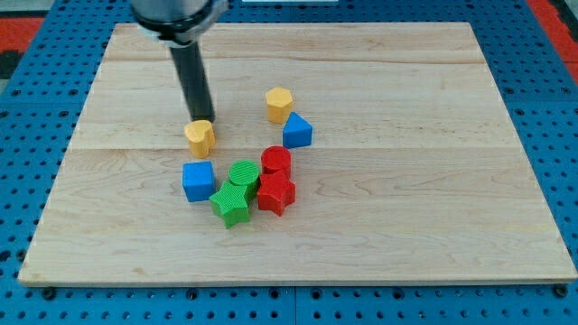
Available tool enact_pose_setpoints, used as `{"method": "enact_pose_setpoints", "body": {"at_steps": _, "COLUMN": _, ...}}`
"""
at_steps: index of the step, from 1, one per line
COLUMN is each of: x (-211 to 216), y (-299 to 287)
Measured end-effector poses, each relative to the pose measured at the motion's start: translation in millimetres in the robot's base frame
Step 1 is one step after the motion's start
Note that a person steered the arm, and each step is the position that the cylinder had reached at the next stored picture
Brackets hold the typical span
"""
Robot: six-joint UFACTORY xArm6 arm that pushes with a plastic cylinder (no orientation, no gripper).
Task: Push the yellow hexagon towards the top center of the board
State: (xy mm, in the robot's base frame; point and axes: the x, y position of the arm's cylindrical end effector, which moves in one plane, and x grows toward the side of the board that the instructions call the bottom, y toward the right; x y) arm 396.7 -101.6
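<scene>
Hexagon [279, 104] sits right of our tip [200, 119], which is touching the yellow heart [200, 137]; no fingers here, just a rod.

single view, looking down at a slant from the board's [406, 226] bottom edge, whole board framed

Pale wooden counter [433, 108], made of long planks with faint seams running across the view, filling nearly the whole frame. Beneath and around it, a blue perforated surface [551, 135] dotted with regular rows of small holes, visible along every edge. At the view's top corners, slivers of red [553, 11], possibly another panel, too cropped to tell. Lit evenly and softly, with only short shadows.
</scene>
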Motion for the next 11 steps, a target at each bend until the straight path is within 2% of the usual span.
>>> {"method": "enact_pose_setpoints", "body": {"at_steps": 2, "x": -21, "y": 106}}
{"method": "enact_pose_setpoints", "body": {"at_steps": 3, "x": -56, "y": 151}}
{"method": "enact_pose_setpoints", "body": {"at_steps": 4, "x": -60, "y": 193}}
{"method": "enact_pose_setpoints", "body": {"at_steps": 5, "x": -69, "y": 202}}
{"method": "enact_pose_setpoints", "body": {"at_steps": 6, "x": -122, "y": 169}}
{"method": "enact_pose_setpoints", "body": {"at_steps": 7, "x": -147, "y": 131}}
{"method": "enact_pose_setpoints", "body": {"at_steps": 8, "x": -96, "y": 152}}
{"method": "enact_pose_setpoints", "body": {"at_steps": 9, "x": -76, "y": 167}}
{"method": "enact_pose_setpoints", "body": {"at_steps": 10, "x": -113, "y": 240}}
{"method": "enact_pose_setpoints", "body": {"at_steps": 11, "x": -165, "y": 254}}
